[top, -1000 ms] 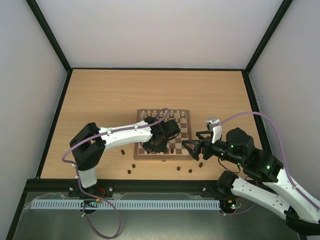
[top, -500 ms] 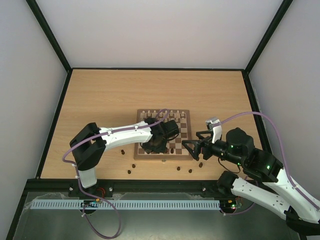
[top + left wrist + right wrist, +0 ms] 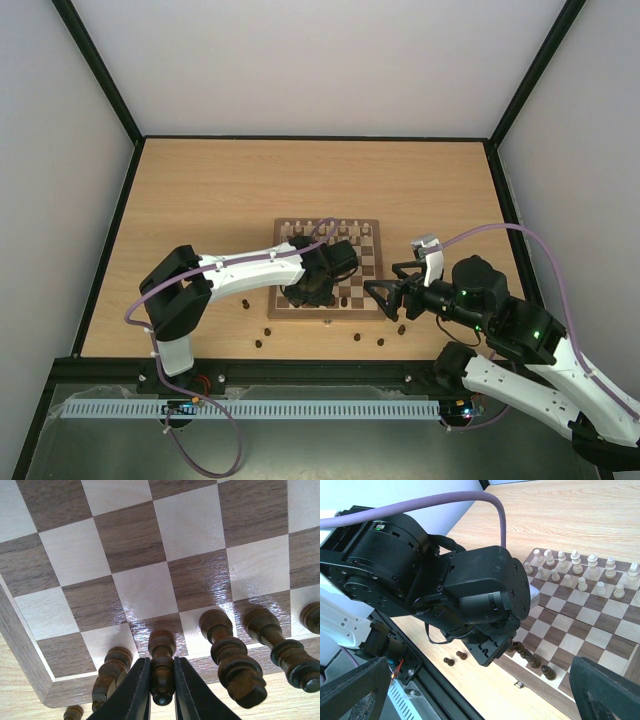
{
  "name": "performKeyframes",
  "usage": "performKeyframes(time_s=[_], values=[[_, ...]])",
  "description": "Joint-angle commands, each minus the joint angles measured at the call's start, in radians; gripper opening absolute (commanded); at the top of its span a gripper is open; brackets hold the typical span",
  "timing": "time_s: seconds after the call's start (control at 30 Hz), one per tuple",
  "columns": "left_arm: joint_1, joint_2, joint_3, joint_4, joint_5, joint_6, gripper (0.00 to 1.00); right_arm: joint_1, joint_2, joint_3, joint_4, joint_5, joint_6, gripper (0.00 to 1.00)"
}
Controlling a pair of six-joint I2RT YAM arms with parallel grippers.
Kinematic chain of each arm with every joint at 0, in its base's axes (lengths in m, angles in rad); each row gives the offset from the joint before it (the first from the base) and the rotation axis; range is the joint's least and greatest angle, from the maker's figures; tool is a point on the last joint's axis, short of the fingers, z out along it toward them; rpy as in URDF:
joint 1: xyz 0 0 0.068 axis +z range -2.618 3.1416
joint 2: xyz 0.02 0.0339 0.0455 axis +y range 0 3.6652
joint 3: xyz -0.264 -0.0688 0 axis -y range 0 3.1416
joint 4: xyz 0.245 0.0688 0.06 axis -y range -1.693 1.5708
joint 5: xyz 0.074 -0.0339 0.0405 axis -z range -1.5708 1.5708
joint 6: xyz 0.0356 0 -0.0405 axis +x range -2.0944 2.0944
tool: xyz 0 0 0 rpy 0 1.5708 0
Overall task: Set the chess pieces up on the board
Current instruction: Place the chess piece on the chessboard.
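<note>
At the board [image 3: 130, 540], left claw [image 3: 161, 664] grips a dark piece [image 3: 162, 644]; right claw [image 3: 384, 297] gapes.

The board [image 3: 370, 255], chequered dark brown and cream with a brown rim, lies flat on the tabletop [image 3: 220, 190]. The pale cream chess pieces [image 3: 592, 565] stand upright in two rows along its far edge. Several dark brown pieces [image 3: 227, 650] stand along the near row, with one dark piece [image 3: 162, 660] clamped in the left pincer [image 3: 161, 680], and loose dark pieces [image 3: 258, 343] dot the tabletop just off the near rim.
</note>
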Motion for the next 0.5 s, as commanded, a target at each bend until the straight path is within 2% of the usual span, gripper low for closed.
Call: performKeyframes(time_s=[0.0, 0.47], values=[[-0.002, 0.003, -0.009, -0.018, -0.01, 0.0, 0.15, 0.005, -0.004, -0.009, -0.009, 0.0, -0.014, 0.99], [-0.004, -0.003, 0.008, -0.028, -0.016, -0.008, 0.22, 0.005, -0.005, -0.014, -0.003, -0.004, -0.014, 0.99]])
